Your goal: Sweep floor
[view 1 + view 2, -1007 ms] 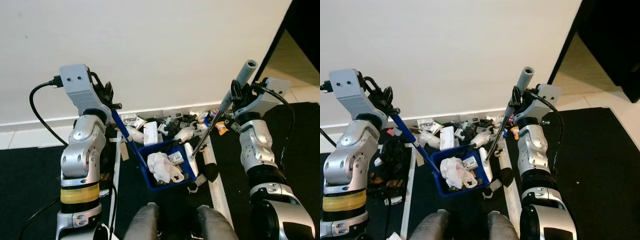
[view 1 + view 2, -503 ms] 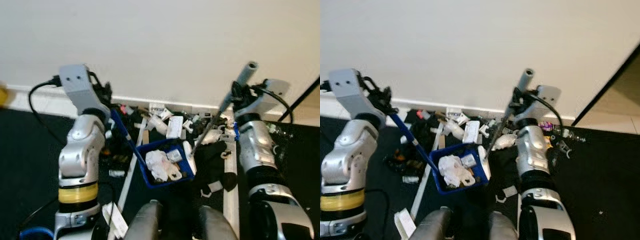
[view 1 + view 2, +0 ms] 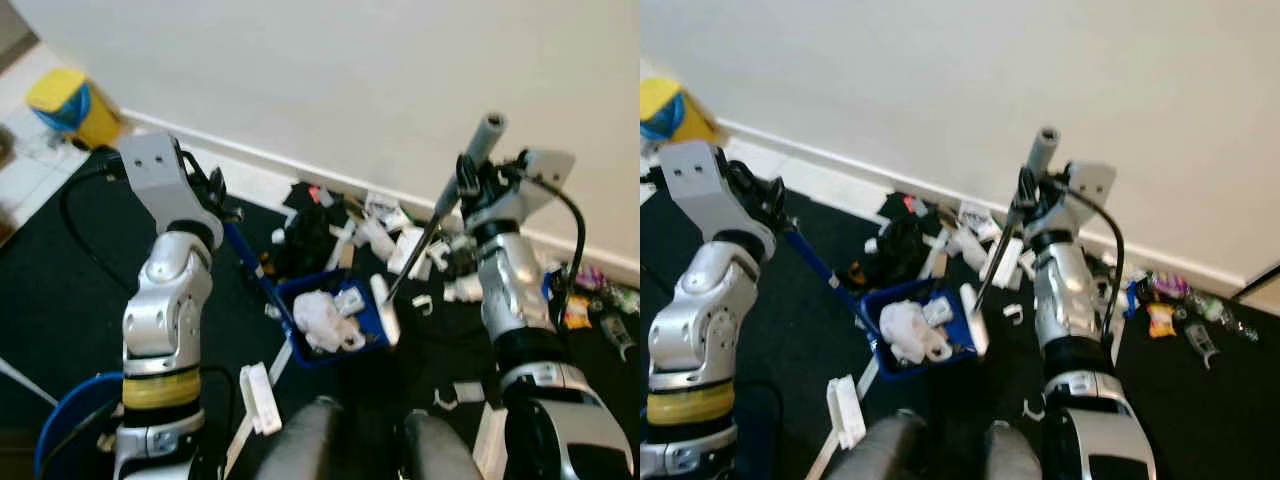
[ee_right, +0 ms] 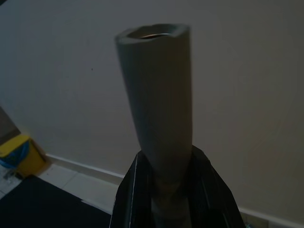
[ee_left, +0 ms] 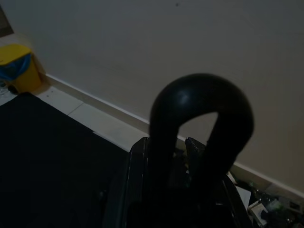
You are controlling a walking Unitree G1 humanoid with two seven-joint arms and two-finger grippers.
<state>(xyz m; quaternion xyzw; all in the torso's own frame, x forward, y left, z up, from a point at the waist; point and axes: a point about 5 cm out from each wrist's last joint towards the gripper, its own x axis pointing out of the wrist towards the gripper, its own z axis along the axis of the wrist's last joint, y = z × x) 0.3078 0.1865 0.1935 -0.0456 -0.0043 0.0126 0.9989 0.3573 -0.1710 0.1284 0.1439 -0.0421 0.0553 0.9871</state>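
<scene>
A blue dustpan [image 3: 288, 301] holding a white plastic bag and scraps hangs low in front of me. Its blue handle [image 3: 243, 256] rises to my left gripper [image 3: 212, 193], which is shut on it; the handle's black loop end [image 5: 202, 107] stands out past the fingers in the left wrist view. My right gripper [image 3: 468, 186] is shut on the broom's grey grip [image 3: 483, 140], whose hollow end [image 4: 156, 85] is close up in the right wrist view. The broom's white head [image 3: 384, 318] rests against the dustpan's right side.
Litter [image 3: 385, 225] lies scattered on the black mat [image 3: 80, 270] along the white baseboard [image 3: 230, 160]. A yellow bin [image 3: 68, 104] stands far left. Snack wrappers [image 3: 578, 312] lie at the right, a white box [image 3: 255, 397] near my feet, a blue bucket [image 3: 62, 440] at lower left.
The whole view has swung left along the wall, bringing the yellow bin into sight. Both arms keep the same pose, still holding dustpan and broom.
</scene>
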